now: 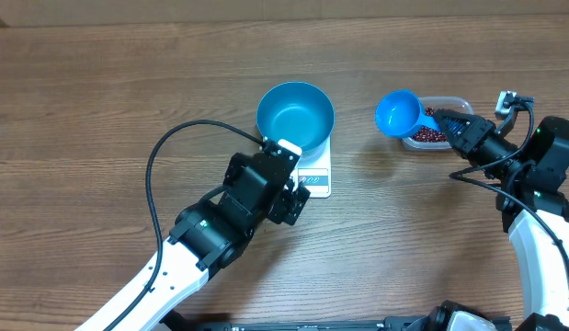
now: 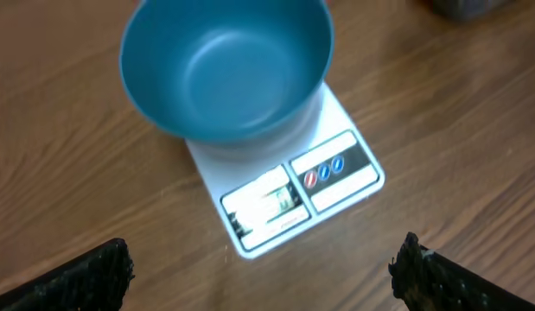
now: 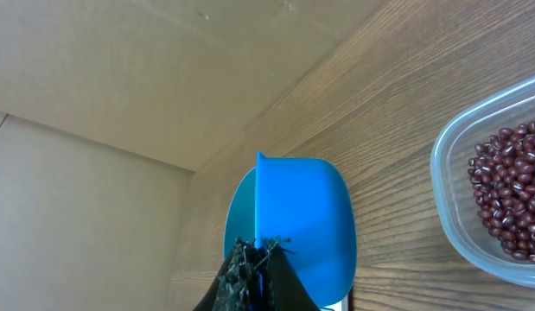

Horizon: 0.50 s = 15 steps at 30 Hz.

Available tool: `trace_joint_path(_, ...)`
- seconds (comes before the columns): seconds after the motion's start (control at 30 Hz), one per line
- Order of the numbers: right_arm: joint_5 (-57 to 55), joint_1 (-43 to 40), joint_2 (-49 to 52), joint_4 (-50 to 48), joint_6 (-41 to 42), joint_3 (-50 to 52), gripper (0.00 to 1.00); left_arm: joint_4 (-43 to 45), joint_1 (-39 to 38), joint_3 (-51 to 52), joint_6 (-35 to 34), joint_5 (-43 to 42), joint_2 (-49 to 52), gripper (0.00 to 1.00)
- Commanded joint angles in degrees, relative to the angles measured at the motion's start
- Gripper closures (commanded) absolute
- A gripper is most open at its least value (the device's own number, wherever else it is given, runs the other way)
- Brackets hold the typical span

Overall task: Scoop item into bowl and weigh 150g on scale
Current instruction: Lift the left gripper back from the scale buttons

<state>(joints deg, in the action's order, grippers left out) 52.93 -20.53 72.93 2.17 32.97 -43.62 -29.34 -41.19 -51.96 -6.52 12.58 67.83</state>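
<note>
Beans (image 3: 509, 203) fill the tub (image 3: 449, 203); bowl (image 1: 295, 118) empty on scale (image 1: 313, 176).

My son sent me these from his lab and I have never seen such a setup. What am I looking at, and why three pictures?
Two robot arms work at a wooden table. One picture is from a camera above the table. The other two come from cameras on the arms' wrists.

On the table, an empty blue bowl sits on a small white scale. To the side, a clear tub holds red-brown beans.

The left tool is open and holds nothing. It hovers near the scale, and its wrist camera looks down on the bowl and the scale's display. The right tool is shut on the handle of a blue scoop, held beside the tub. From above, the scoop looks empty.
</note>
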Motion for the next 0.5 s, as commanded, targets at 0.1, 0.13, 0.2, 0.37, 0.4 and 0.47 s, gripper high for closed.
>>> trace_joint_path(0.1, -0.3, -0.2, -0.2, -0.3, -0.5, -1.1, 0.96, 4.5, 0.3, 5.5, -1.5, -3.0, -2.8, 0.0)
trace_joint_path(0.13, -0.3, -0.2, -0.2, -0.3, -0.5, -1.1, 0.96, 4.6, 0.3, 6.1, -1.4, -3.0, -2.8, 0.0)
trace_joint_path(0.2, -0.3, -0.2, -0.2, -0.3, -0.5, -1.1, 0.96, 4.6, 0.3, 6.9, -1.4, -2.4, -2.9, 0.0)
trace_joint_path(0.37, -0.3, -0.2, -0.2, -0.1, -0.5, -1.1, 0.96, 4.4, 0.3, 7.4, -1.4, -1.5, -4.1, 0.0)
trace_joint_path(0.4, -0.3, -0.2, -0.2, -0.1, -0.5, -1.1, 0.96, 4.2, 0.3, 7.4, -1.4, -1.5, -4.6, 0.0)
trace_joint_path(0.47, -0.3, -0.2, -0.2, -0.1, -0.5, -1.1, 0.96, 3.5, 0.3, 7.4, -1.4, -1.5, -6.0, 0.0)
